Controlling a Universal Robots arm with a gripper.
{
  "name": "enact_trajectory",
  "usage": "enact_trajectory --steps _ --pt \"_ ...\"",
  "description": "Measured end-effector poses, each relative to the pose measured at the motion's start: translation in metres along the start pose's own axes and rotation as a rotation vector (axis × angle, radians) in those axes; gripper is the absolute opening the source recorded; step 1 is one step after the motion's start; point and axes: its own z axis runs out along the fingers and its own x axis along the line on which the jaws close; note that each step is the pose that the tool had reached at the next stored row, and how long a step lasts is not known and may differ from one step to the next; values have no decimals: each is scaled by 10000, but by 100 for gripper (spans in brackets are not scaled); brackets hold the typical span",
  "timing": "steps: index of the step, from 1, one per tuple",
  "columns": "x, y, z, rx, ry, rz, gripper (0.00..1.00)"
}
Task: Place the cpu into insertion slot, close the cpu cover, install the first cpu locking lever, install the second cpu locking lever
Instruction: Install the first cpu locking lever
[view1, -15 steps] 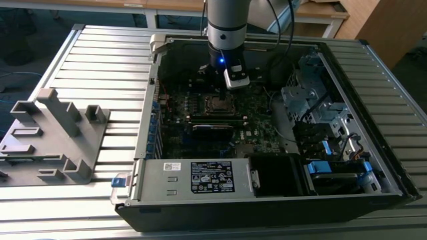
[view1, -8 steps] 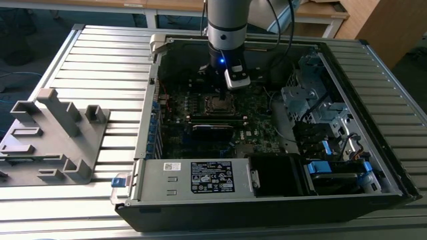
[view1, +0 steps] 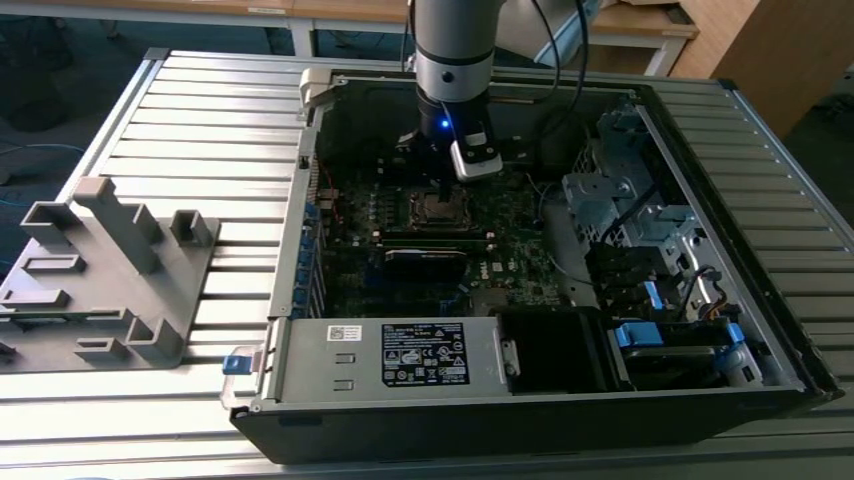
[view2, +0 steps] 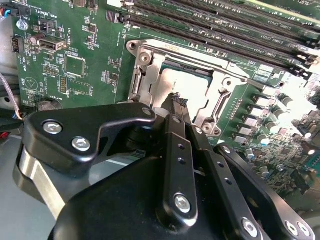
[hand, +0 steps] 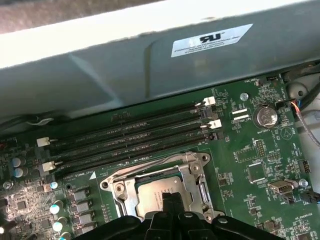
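We're seeing a pretty dim case interior (view1: 400, 150) from outside, and in the second wrist view glare blowing out the cpu (view2: 192, 90) face, and the gripper (view2: 178, 101) blurry up close.

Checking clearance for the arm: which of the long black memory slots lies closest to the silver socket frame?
The last long black memory slot in the row, bordering the silver socket frame; the others lie toward the grey case wall.

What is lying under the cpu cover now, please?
Through the window of the closed cpu cover the silver face of the cpu shows. The insertion slot beneath it is covered. The gripper hides part of the chip.
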Motion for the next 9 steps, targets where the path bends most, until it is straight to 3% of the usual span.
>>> enact_trajectory --steps 9 --pt "0 1 2 -13 9 -200 11"
